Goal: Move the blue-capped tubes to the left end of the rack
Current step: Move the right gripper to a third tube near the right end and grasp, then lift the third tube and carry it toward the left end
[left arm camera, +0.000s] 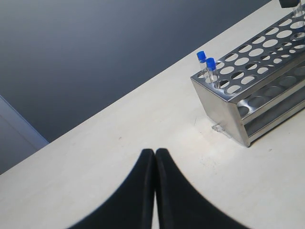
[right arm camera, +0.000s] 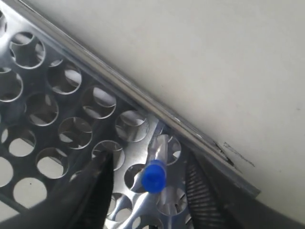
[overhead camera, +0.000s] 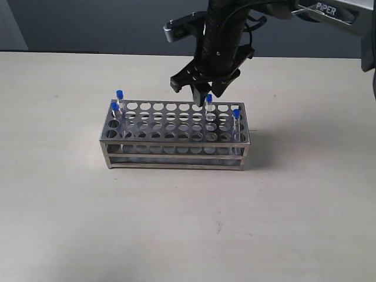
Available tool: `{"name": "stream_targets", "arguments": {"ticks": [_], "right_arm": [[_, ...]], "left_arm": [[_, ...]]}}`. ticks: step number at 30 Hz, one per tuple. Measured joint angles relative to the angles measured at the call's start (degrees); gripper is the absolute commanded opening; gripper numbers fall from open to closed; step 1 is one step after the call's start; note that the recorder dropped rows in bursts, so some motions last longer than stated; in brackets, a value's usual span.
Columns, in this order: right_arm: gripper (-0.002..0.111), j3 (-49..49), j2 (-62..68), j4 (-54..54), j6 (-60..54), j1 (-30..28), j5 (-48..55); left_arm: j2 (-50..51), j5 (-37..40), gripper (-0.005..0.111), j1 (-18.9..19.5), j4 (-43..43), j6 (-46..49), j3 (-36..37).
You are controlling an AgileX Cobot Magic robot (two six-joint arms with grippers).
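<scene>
The silvery rack [overhead camera: 176, 143] stands lengthwise in the middle of the table. Two blue-capped tubes [overhead camera: 119, 94] [overhead camera: 115, 106] stand at its left end, and the left wrist view shows them in the corner holes [left arm camera: 201, 56] [left arm camera: 210, 61]. A third tube [overhead camera: 208, 98] stands in the back row toward the right, and another [overhead camera: 236, 113] at the right end. My right gripper [overhead camera: 198, 89] hangs open over the third tube; its blue cap [right arm camera: 153, 176] sits between the fingers, touching neither. My left gripper [left arm camera: 155, 151] is shut and empty over bare table, away from the rack's left end [left arm camera: 224, 107].
The pale tabletop [overhead camera: 188, 235] stretches around the rack on all sides. A dark wall [overhead camera: 88, 26] runs behind the table's far edge. The right arm reaches in from the upper right. A small clear scrap [left arm camera: 218, 128] lies by the rack's left foot.
</scene>
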Motion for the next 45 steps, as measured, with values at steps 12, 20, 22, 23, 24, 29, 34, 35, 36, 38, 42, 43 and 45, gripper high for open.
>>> {"name": "stream_targets", "arguments": {"ticks": [12, 20, 22, 23, 24, 29, 34, 35, 36, 38, 42, 43, 45], "right_arm": [[-0.001, 1.15, -0.13, -0.89, -0.24, 0.0, 0.1], [-0.001, 1.35, -7.66, -1.46, -0.24, 1.3, 0.43], [-0.001, 1.35, -9.12, -1.12, -0.24, 1.3, 0.43], [-0.001, 1.35, -9.93, -0.68, -0.24, 1.47, 0.33], [-0.001, 1.35, -10.68, -0.35, -0.24, 1.77, 0.33], [-0.001, 1.35, -12.93, 0.71, -1.69, 5.35, 0.33], [-0.001, 1.35, -12.92, 4.26, -5.05, 9.33, -0.19], [-0.001, 1.35, -12.92, 5.05, -5.58, 10.08, -0.88], [-0.001, 1.35, -12.92, 5.82, -6.2, 10.58, -1.72], [-0.001, 1.11, -12.51, 7.71, -7.41, 11.51, -3.12], [-0.001, -1.43, -9.91, 10.12, -9.05, 12.67, -3.81], [-0.001, -2.2, -9.02, 10.71, -9.06, 12.82, -3.91], [-0.001, -3.63, -7.22, 11.24, -9.3, 13.15, -3.77]], "left_arm": [[0.0, 0.0, 0.001, 0.0, 0.0, 0.0, 0.0], [0.0, 0.0, 0.001, 0.0, 0.0, 0.0, 0.0], [0.0, 0.0, 0.001, 0.0, 0.0, 0.0, 0.0], [0.0, 0.0, 0.001, 0.0, 0.0, 0.0, 0.0], [0.0, 0.0, 0.001, 0.0, 0.0, 0.0, 0.0], [0.0, 0.0, 0.001, 0.0, 0.0, 0.0, 0.0], [0.0, 0.0, 0.001, 0.0, 0.0, 0.0, 0.0], [0.0, 0.0, 0.001, 0.0, 0.0, 0.0, 0.0], [0.0, 0.0, 0.001, 0.0, 0.0, 0.0, 0.0], [0.0, 0.0, 0.001, 0.0, 0.0, 0.0, 0.0], [0.0, 0.0, 0.001, 0.0, 0.0, 0.0, 0.0], [0.0, 0.0, 0.001, 0.0, 0.0, 0.0, 0.0], [0.0, 0.0, 0.001, 0.0, 0.0, 0.0, 0.0]]}}
